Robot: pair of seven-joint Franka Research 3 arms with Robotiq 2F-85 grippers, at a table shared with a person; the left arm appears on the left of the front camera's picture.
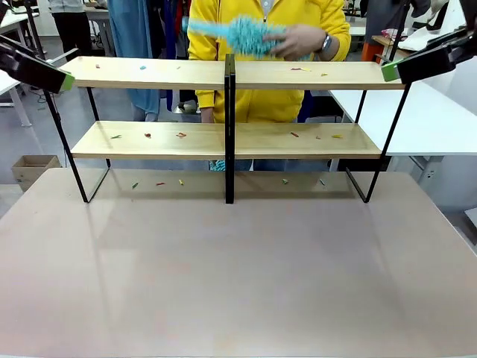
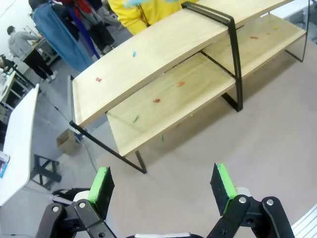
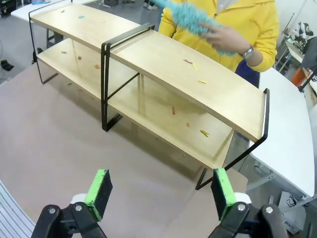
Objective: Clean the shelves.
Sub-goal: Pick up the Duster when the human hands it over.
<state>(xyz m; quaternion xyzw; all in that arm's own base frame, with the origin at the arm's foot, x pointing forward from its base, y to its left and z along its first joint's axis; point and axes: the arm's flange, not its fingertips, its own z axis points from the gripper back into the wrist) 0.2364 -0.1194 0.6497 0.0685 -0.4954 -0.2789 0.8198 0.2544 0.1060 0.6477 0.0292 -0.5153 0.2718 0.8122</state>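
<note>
Front view: the shelves (image 1: 261, 139) stand at the far side of the desk (image 1: 238, 276). They are two long pale wooden boards, smooth and straight-edged, on a thin black metal frame with a flat black post (image 1: 229, 127) at the middle.
Desk: a matte, pinkish-beige top, spreading bare in front of the shelves.
Scraps (image 1: 181, 135): tiny red, green and yellow bits, scattered along both boards and on the desk under the lower board.
Duster (image 1: 242, 33): long, shaggy and teal, held above the top board near the middle of the shelves.
Person's hand (image 1: 298, 41): wrapped round the duster from behind the shelves, with a yellow sleeve and a watch at the wrist.
Left gripper (image 2: 163, 181): black with flat green pads, jaws spread wide and holding nothing, up beside the left end of the shelves' top board.
Right gripper (image 3: 161, 188): the same build, jaws wide and empty, up beside the right end of the shelves' top board.
</note>
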